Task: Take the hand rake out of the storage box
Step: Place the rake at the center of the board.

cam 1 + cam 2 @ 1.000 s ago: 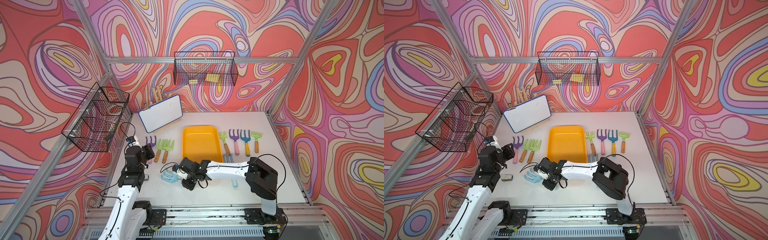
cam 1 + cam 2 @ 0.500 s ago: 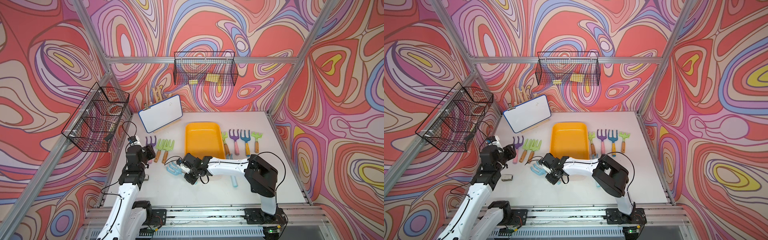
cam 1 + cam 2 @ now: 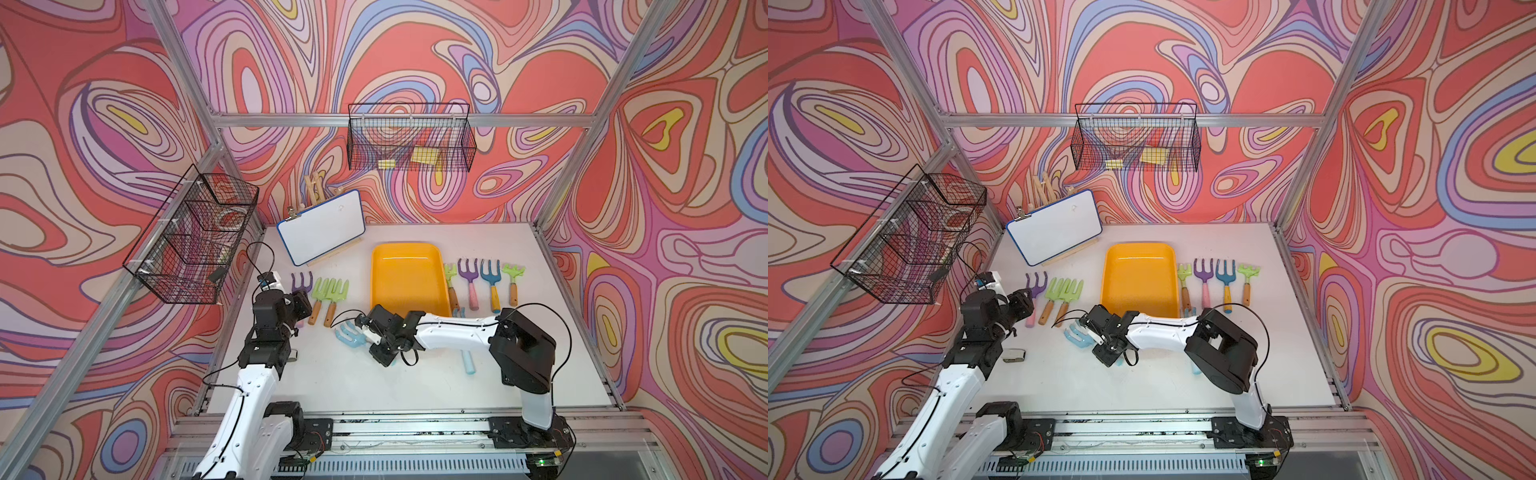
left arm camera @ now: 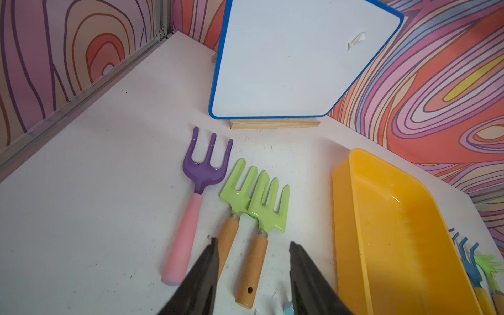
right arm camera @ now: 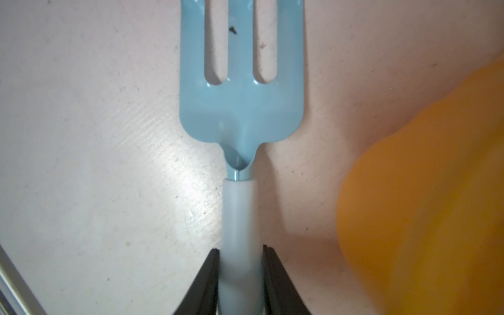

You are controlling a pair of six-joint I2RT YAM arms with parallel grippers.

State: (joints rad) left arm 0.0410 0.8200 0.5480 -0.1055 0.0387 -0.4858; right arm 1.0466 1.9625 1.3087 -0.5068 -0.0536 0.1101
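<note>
Blue rake [image 5: 241, 109] hndl behind rt claw [image 5: 240, 248]

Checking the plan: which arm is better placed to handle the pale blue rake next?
Right. The right gripper straddles the handle of the pale blue rake on the table beside the storage box; the left gripper hangs open by the green rakes.

The white table [image 3: 374, 386] bears the storage box [image 3: 405, 248], a whiteboard [image 3: 320, 226] and hand rakes [image 3: 337, 291] flanking the box.

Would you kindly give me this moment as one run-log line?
box empty | rake outside box | right gripper around rake handle | left gripper open
</note>
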